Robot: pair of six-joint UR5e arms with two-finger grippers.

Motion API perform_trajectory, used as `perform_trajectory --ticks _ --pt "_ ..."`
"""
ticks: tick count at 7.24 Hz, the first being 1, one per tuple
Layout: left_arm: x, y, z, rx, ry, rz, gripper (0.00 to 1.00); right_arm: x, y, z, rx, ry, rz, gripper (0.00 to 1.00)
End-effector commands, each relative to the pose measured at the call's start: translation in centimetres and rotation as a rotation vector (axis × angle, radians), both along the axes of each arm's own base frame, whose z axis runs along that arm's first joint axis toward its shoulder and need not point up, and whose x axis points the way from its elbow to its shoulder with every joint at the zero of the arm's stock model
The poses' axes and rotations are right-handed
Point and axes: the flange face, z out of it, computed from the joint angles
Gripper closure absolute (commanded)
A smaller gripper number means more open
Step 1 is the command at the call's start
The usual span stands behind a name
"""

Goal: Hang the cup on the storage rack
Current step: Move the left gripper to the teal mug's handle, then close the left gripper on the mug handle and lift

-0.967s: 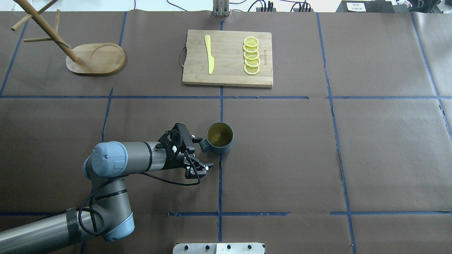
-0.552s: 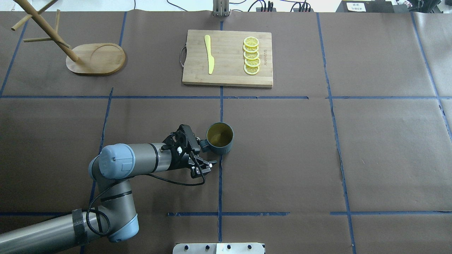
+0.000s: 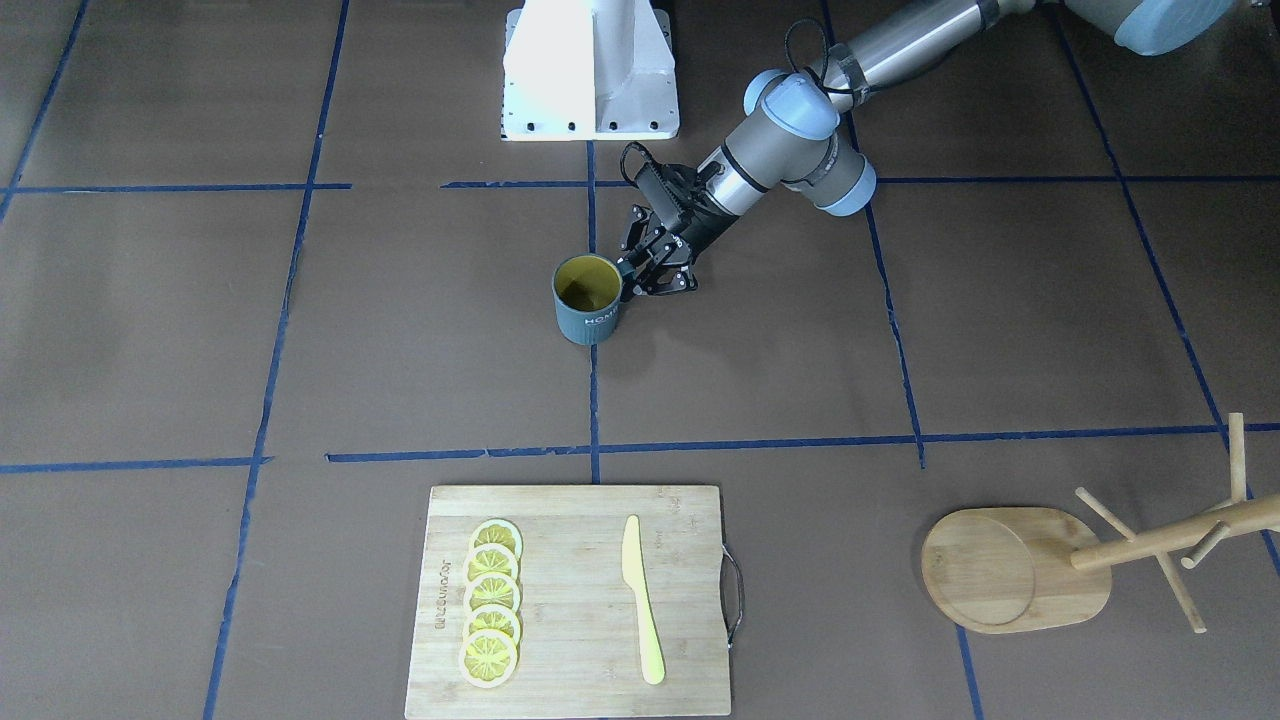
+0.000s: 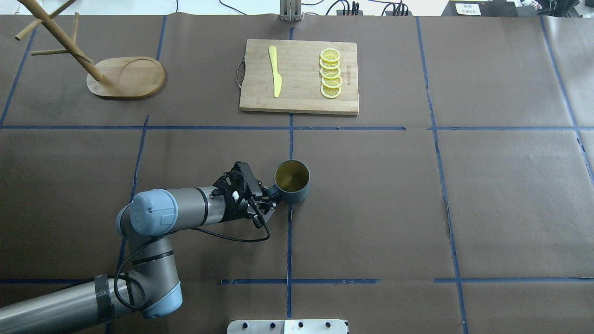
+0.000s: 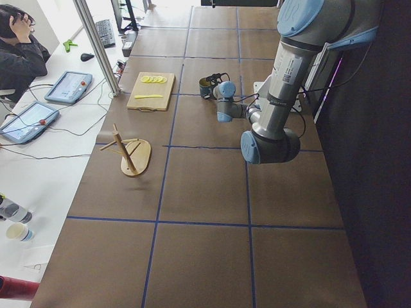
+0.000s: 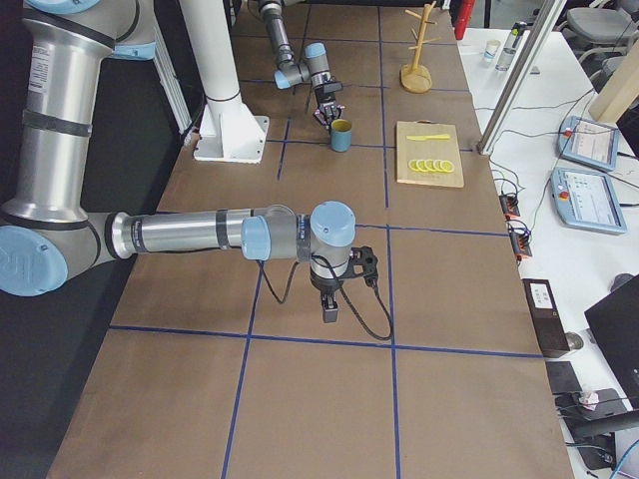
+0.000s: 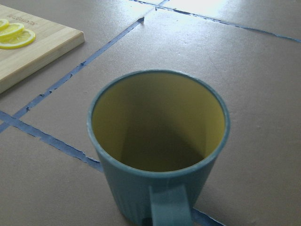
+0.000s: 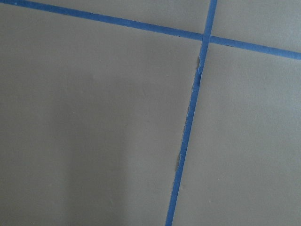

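Observation:
The cup (image 4: 291, 181), dark blue-grey with a yellow interior, stands upright near the table's middle, its handle toward my left arm. My left gripper (image 4: 270, 199) is shut on the cup's handle, low by the table; it also shows in the front view (image 3: 640, 275). The left wrist view shows the cup (image 7: 160, 141) close up, handle at the bottom edge. The storage rack (image 4: 125, 76), a bamboo mug tree with bare pegs, stands at the far left. My right gripper (image 6: 327, 311) shows only in the right side view, over bare table; I cannot tell if it is open or shut.
A wooden cutting board (image 4: 299, 76) with a yellow knife (image 4: 275, 72) and several lemon slices (image 4: 330, 73) lies at the far middle. Blue tape lines cross the brown table cover. The white robot base (image 3: 590, 70) stands at the near edge.
My left gripper moved right to the cup's handle and its fingers closed in on it. The cup shifted slightly to the right.

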Motion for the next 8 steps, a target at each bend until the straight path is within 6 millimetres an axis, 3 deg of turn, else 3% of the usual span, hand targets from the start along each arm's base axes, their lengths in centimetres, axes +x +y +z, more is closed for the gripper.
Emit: perform_trajectory --ticks 1,2,4,7,8 --pt "-0.6 -0.1 -1.0 0.007 0.027 -0.005 1.00 0.0 0.0 0.0 0.001 0.000 -0.001 0.00" --pt "-1.8 -0.1 -2.7 -0.056 0.086 -0.011 1.00 0.0 0.0 0.0 0.000 -0.002 0.000 0.00" --pt "-3.4 -1.2 -4.1 -0.286 0.191 -0.024 1.00 -0.1 0.0 0.0 0.001 -0.002 -0.003 0.00" --pt "-7.0 -5.9 -4.2 -0.683 0.360 -0.099 1.00 -0.1 0.0 0.0 0.001 -0.003 -0.003 0.00" --pt "-9.4 -8.6 -4.3 -0.885 0.463 -0.133 1.00 -0.1 0.0 0.0 0.001 -0.003 -0.003 0.00"
